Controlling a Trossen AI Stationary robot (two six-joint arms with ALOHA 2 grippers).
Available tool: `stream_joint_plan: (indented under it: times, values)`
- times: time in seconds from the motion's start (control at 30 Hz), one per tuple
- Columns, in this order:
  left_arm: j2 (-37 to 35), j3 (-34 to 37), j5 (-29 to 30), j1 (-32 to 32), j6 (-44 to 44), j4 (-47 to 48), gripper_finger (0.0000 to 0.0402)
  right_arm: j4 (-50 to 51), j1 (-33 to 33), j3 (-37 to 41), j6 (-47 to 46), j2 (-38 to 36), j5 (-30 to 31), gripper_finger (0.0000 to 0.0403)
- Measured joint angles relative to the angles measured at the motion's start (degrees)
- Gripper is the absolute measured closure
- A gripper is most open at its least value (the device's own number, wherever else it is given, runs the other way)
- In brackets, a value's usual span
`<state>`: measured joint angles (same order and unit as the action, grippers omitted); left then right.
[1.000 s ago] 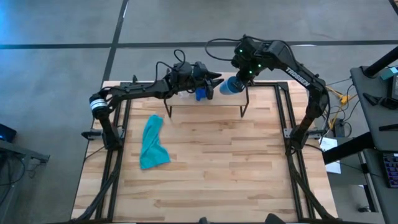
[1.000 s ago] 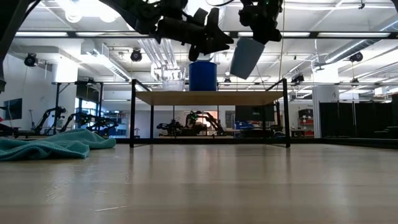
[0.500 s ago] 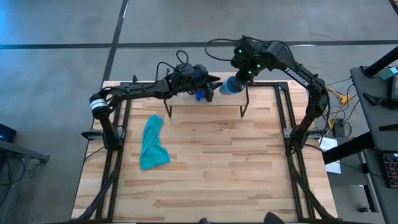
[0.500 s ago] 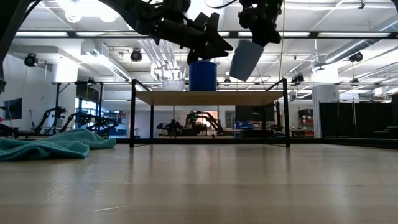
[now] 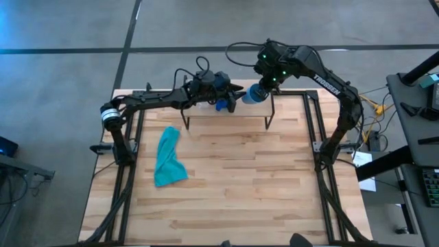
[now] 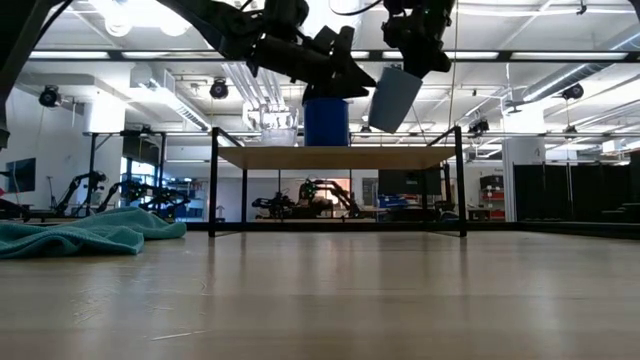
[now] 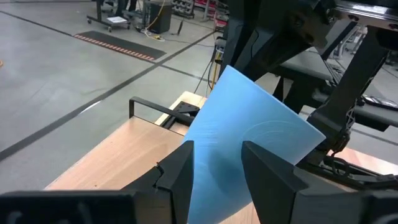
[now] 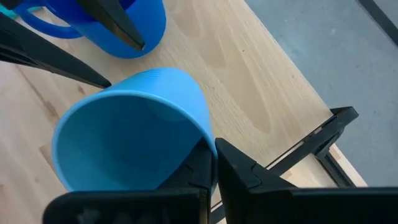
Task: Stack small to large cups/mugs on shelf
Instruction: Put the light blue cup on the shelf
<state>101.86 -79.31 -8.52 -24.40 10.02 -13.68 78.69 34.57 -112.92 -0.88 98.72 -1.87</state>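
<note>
Shelf (image 6: 340, 156): at the far edge of the bench (image 5: 233, 178); carries two of the three vessels.
Glass (image 6: 277, 129): upright on the shelf, toward its left end in the low view; empty as far as can be told.
Mug (image 6: 326, 121): upright on the shelf just beside the glass; not nested in anything.
Cup (image 6: 394, 98): off the shelf, tilted in the air above the shelf's right half, near the mug but apart from it.
Right claw (image 8: 211, 163): pinches the cup's rim, one finger inside and one outside; hangs above the shelf in the low view.
Left claw (image 5: 235, 90): over the mug, pointing toward the cup; fingers parted a little, nothing between them; cup fills the space ahead in the left wrist view.
Cloth (image 5: 169, 158): on the bench's left side, well apart from the shelf.
Done, by judgement: all three vessels brought up to shelf level, two set down.
Left, by judgement: all the nesting; no vessel sits inside another yet, and the cup is not yet set down.
</note>
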Motion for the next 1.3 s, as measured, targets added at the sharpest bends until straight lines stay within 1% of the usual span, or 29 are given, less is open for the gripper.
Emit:
stream_joint_plan:
  times: [0.17, 0.83, 1.3]
  values:
    - [0.0, 0.0, -1.0, 0.0, 0.0, 0.1, 0.0279, -0.6, 0.0, 0.0, -0.2, 0.0, 0.0, 0.0394]
    - [0.1, 0.0, -1.5, 0.1, 0.2, 0.1, 0.0279, -1.0, 0.0, 0.0, -0.1, 0.0, 0.0, 0.0394]
    - [0.1, 0.0, -2.0, 1.5, 0.2, 0.3, 0.0279, -1.2, 0.0, -0.1, 1.0, 0.0, 0.3, 0.0394]
